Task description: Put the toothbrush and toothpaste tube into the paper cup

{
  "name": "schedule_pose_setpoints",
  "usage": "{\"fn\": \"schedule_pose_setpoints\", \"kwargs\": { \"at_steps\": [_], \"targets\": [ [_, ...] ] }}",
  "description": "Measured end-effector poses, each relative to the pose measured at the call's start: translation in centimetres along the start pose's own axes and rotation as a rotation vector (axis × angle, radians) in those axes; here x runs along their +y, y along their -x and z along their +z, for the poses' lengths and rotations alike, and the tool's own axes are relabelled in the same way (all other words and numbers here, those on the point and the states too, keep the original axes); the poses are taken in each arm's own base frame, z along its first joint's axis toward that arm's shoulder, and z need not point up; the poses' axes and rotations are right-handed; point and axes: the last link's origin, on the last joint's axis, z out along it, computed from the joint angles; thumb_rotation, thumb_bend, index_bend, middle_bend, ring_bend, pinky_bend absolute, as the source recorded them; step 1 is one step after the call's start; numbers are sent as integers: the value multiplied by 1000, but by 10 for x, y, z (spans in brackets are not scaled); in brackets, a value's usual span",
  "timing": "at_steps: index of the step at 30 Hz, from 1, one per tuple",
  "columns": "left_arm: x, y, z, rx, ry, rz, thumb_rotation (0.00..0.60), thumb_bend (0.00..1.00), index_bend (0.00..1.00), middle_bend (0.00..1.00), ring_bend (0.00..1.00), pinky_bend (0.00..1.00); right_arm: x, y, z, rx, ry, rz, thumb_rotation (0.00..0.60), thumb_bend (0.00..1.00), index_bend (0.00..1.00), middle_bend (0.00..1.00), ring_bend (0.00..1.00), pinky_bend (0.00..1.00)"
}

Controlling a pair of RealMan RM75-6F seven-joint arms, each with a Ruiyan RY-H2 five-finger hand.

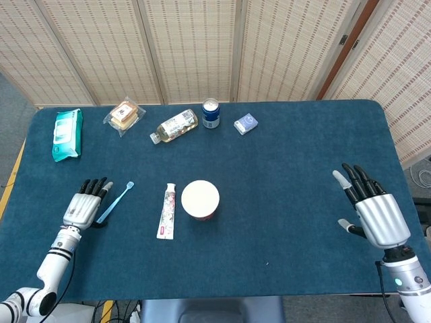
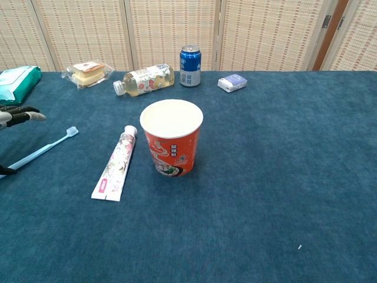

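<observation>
A light blue toothbrush (image 1: 116,200) (image 2: 44,150) lies flat on the blue table, bristles pointing away from me. My left hand (image 1: 84,206) rests just left of its handle with fingers stretched out and apart; only its fingertips (image 2: 17,114) show at the chest view's left edge. Its thumb sits by the handle's near end, and I cannot tell whether it touches. A white toothpaste tube (image 1: 167,210) (image 2: 116,164) lies left of the upright red paper cup (image 1: 200,199) (image 2: 172,138). My right hand (image 1: 371,210) hovers far right, fingers spread, holding nothing.
Along the back of the table (image 1: 289,168) lie a green wipes pack (image 1: 67,134), a wrapped snack (image 1: 124,114), a bottle on its side (image 1: 175,126), a blue can (image 1: 211,113) and a small blue box (image 1: 246,124).
</observation>
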Motion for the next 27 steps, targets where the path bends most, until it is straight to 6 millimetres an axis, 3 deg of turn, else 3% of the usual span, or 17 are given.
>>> {"fn": "schedule_pose_setpoints", "kwargs": {
  "at_steps": [17, 27],
  "targets": [
    [-10, 3, 6, -4, -32, 14, 600, 0, 0, 0, 0, 0, 0, 3, 1, -8, 0, 3, 600, 0, 0, 0, 0, 296],
    [-14, 2, 19, 1, -58, 36, 600, 0, 0, 0, 0, 0, 0, 3, 1, -9, 2, 4, 600, 0, 0, 0, 0, 296]
  ]
}}
